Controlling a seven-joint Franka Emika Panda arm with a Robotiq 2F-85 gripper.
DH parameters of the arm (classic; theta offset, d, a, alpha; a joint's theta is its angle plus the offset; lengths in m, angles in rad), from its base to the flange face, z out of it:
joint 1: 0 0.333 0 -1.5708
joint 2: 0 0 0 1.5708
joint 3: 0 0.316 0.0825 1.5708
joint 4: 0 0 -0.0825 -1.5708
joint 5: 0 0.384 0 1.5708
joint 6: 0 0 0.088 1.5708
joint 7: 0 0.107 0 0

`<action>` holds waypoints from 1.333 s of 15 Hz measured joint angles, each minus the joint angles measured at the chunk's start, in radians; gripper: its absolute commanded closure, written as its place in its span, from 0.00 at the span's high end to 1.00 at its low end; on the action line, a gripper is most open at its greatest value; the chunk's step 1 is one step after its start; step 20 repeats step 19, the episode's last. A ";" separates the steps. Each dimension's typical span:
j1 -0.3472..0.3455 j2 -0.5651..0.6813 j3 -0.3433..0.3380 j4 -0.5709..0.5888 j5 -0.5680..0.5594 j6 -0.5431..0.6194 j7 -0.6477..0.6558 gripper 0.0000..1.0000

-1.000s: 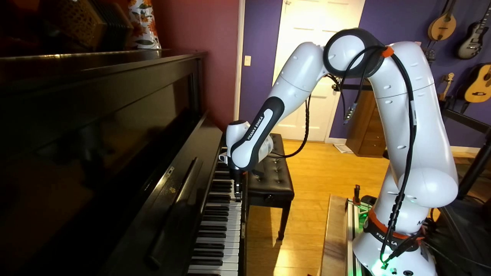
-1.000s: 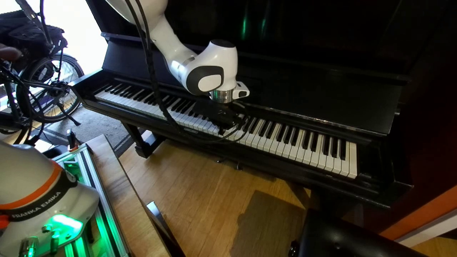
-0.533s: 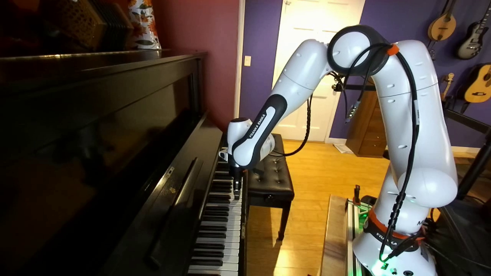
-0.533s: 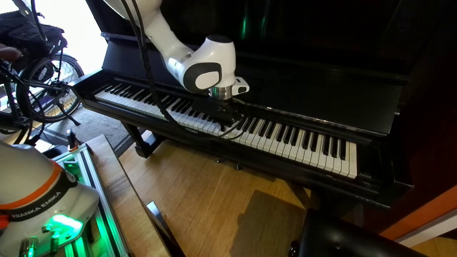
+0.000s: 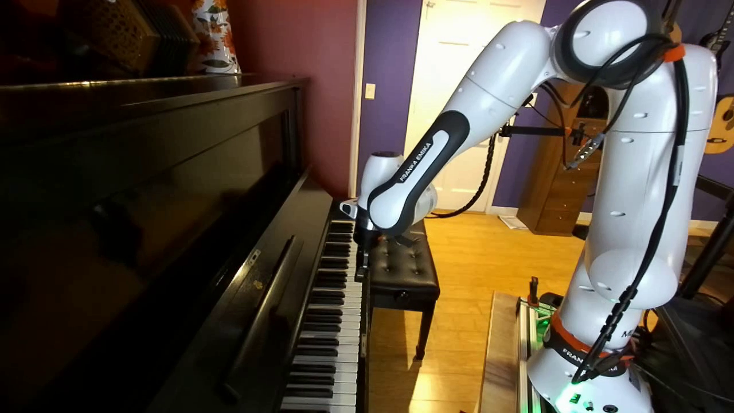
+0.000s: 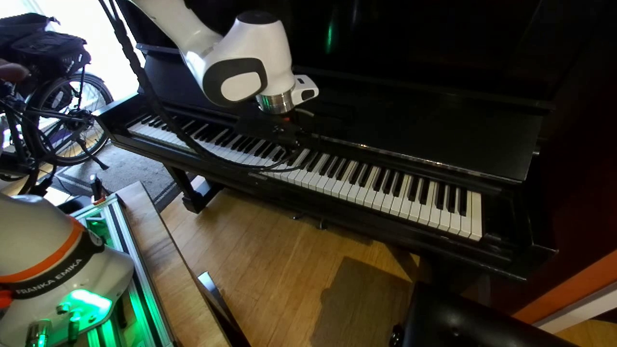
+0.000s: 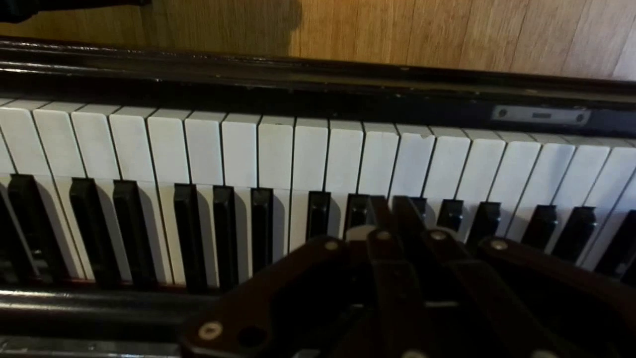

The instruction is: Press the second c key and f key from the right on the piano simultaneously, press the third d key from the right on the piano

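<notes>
Gripper (image 7: 391, 200) pointed down over the piano (image 6: 385, 115), itself visible in both exterior views; nothing in its hold. Along the piano's front, the row of keys (image 6: 337, 183), with long axis running side to side in the wrist view and the front edge (image 7: 298, 74) at the top; hence a treble end judged to lie toward that view's left, on the same side as the bench (image 5: 404, 268). Within the row, two black keys (image 7: 318, 214) just beside the gripper in the wrist view; between them, a white key (image 7: 346, 156) — by count of the black-key groups, probably the third d from the right. From gripper to that key, a slight offset, along the row toward the treble end. Coming move, as judged: a short sideways shift, then a press straight down; with too small a shift, some risk of catching the neighbouring c (image 7: 380, 159). Contact with the keys: apparently none, though not certain. Smallest of all, the gap between the fingertips (image 7: 381, 214) — a mere sliver, better suited to one key than to the c-and-f pair.
</notes>
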 measured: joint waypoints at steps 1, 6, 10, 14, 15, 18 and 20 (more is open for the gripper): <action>0.003 -0.038 0.000 -0.028 0.021 0.004 -0.021 0.49; 0.064 -0.213 -0.050 -0.135 0.077 -0.015 -0.061 0.86; 0.123 -0.323 -0.132 -0.162 0.074 -0.121 -0.058 1.00; 0.154 -0.394 -0.186 -0.165 0.065 -0.241 -0.058 1.00; 0.155 -0.399 -0.189 -0.167 0.065 -0.246 -0.058 1.00; 0.158 -0.400 -0.189 -0.169 0.064 -0.246 -0.058 1.00; 0.159 -0.400 -0.190 -0.170 0.064 -0.246 -0.058 1.00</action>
